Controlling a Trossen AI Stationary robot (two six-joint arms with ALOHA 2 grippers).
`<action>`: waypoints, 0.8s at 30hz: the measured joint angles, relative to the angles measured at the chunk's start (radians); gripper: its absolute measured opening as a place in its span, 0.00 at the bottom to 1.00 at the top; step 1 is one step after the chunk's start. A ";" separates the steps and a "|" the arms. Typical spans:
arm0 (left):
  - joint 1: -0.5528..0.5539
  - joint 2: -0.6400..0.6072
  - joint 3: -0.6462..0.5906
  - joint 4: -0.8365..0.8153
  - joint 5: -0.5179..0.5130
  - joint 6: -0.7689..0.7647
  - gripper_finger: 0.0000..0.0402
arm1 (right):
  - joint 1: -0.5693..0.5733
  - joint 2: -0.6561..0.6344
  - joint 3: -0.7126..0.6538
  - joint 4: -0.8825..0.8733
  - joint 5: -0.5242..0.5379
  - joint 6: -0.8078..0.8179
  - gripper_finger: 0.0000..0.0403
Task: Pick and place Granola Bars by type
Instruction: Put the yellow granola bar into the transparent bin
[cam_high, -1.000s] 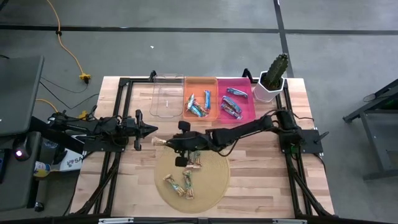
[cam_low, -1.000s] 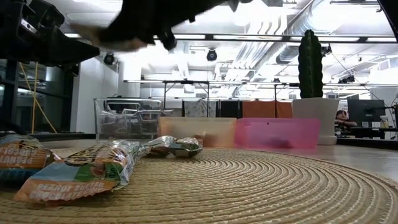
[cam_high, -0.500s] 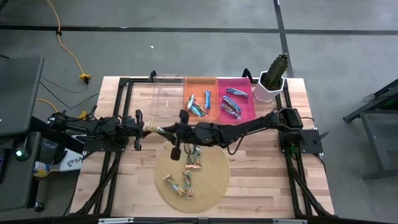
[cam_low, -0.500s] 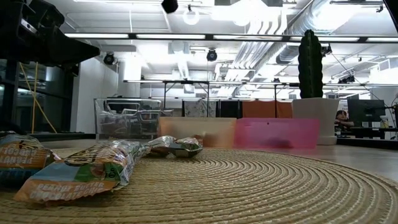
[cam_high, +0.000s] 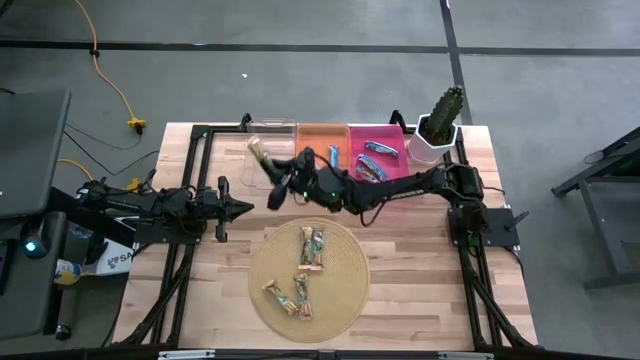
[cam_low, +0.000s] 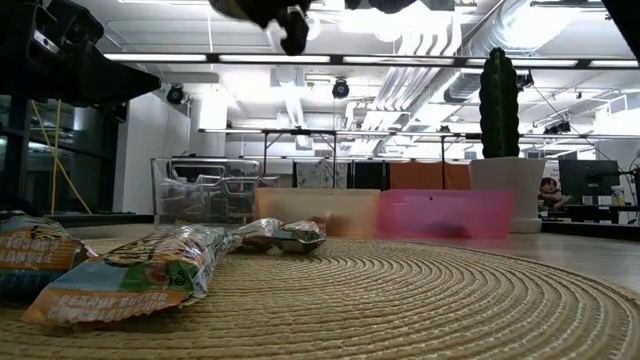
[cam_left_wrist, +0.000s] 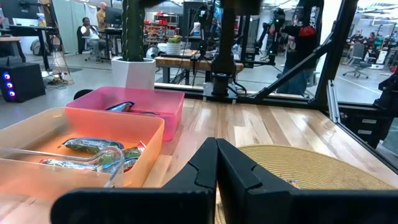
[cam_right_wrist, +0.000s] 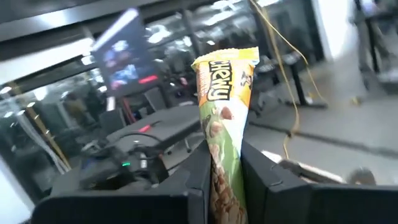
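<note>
While the left arm is waiting at the table's left edge, the right gripper (cam_high: 272, 180) is holding a tan bar (cam_high: 262, 153) up over the clear bin (cam_high: 250, 172).

Its fingers (cam_right_wrist: 189, 174) are pinching the bar's lower part, and the wrapper is sticking up between them, gold at the top and green lower down. The left gripper (cam_high: 243, 208) is sitting with its fingers pressed together, holding nothing. Five or so tan bars (cam_high: 312, 248) are lying on the round woven mat (cam_high: 345, 300), though from above I cannot be sure of the count. Blue bars (cam_high: 318, 172) are lying in the orange bin (cam_high: 322, 132), and darker bars (cam_high: 372, 172) are lying in the pink bin (cam_high: 385, 131) beside it. A potted cactus (cam_high: 440, 120) is standing at the far right corner.
</note>
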 joint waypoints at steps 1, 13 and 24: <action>0.000 0.000 0.000 0.000 0.000 0.000 0.00 | -0.016 0.000 0.000 -0.022 0.002 0.044 0.10; 0.000 0.000 0.000 0.000 0.000 0.000 0.00 | -0.186 0.019 0.000 -0.214 -0.059 0.409 0.12; 0.000 0.000 0.000 0.000 0.000 0.000 0.00 | -0.205 0.173 0.000 -0.068 -0.095 0.696 0.13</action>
